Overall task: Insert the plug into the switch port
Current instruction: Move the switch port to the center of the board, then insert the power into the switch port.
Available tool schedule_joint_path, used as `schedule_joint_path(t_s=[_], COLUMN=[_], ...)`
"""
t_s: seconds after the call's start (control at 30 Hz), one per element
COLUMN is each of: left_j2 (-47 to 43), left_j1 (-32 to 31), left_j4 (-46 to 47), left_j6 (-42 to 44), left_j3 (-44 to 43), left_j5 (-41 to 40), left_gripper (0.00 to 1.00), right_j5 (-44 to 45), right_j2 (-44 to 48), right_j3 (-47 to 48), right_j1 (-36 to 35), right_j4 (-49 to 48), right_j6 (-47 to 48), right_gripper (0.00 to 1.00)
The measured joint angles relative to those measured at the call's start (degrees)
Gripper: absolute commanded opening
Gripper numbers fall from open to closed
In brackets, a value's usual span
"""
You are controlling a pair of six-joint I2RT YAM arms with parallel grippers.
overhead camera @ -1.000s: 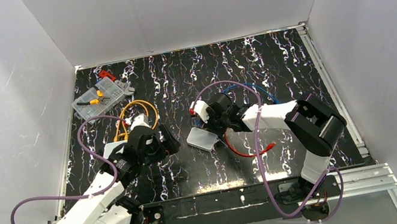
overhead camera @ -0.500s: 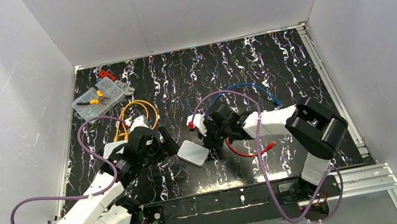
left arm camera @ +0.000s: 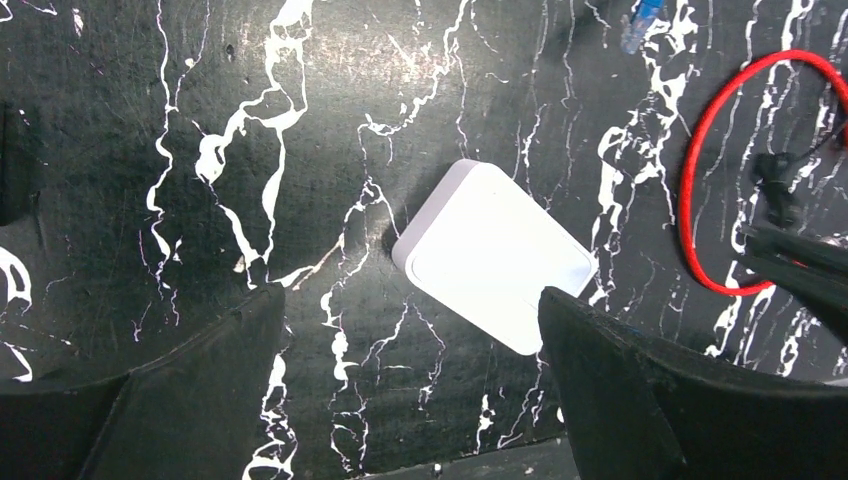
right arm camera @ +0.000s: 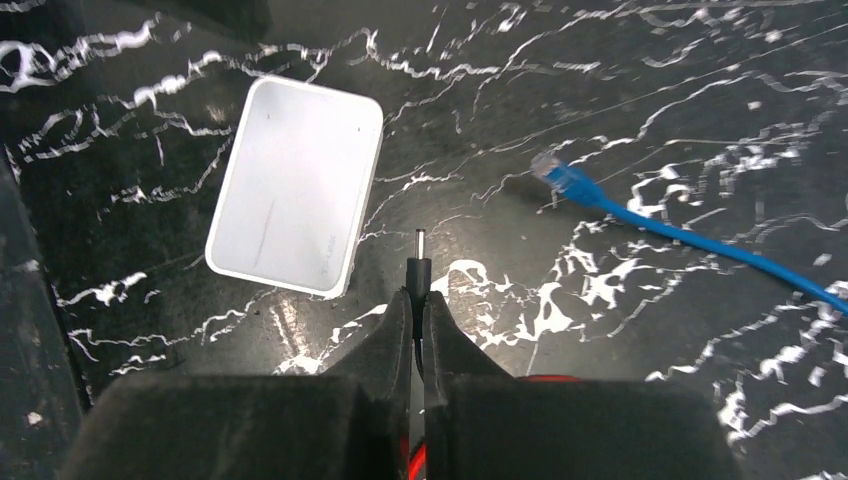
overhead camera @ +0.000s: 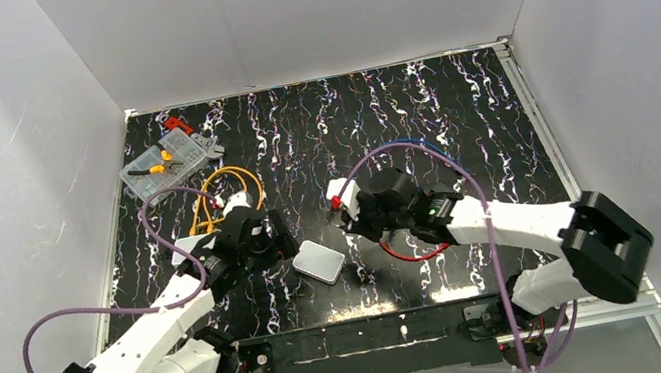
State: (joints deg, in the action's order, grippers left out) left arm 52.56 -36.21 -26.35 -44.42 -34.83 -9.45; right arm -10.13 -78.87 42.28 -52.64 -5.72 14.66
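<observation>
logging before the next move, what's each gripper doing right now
Left gripper: open, holding nothing.
Right gripper: shut on the plug.

Pale flat box (left arm camera: pixel 495 255) ahead, between spread jaws; red cable (left arm camera: pixel 683 200) right.

Red cable loop (left arm camera: pixel 683 190) near switch box (left arm camera: pixel 495 255)

A clear plastic compartment box (overhead camera: pixel 168 161) sits far left on the black white-veined tabletop (overhead camera: pixel 455 105), near a looped orange cable (overhead camera: pixel 202 211), while a blue cable with a clear plug (right arm camera: pixel 585 192) lies apart.
</observation>
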Motion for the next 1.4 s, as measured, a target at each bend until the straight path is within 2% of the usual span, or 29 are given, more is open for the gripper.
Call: schedule_joint_path(t_s=[0.2, 0.5, 0.9, 1.4], left_j2=[4.09, 7.76, 13.18, 13.55], left_j1=[0.55, 1.88, 3.50, 3.52], left_j4=[2.60, 11.85, 20.13, 21.75], left_j6=[1.44, 5.16, 6.60, 7.37], left_j3=[-0.02, 1.73, 4.70, 7.78], left_j5=[0.87, 7.67, 15.85, 21.00], left_gripper=[0.98, 0.98, 0.97, 0.91], right_j5=[2.67, 7.85, 10.43, 10.40], right_j2=[8.11, 9.14, 2.91, -4.42], right_j3=[-3.58, -9.73, -12.09, -11.26], right_j1=[-2.84, -8.57, -10.03, -11.54], right_j4=[1.07, 1.66, -4.87, -9.53], right_j6=[-3.26, -9.81, -17.57, -19.61], right_gripper=[0.01, 0.01, 0.01, 0.01])
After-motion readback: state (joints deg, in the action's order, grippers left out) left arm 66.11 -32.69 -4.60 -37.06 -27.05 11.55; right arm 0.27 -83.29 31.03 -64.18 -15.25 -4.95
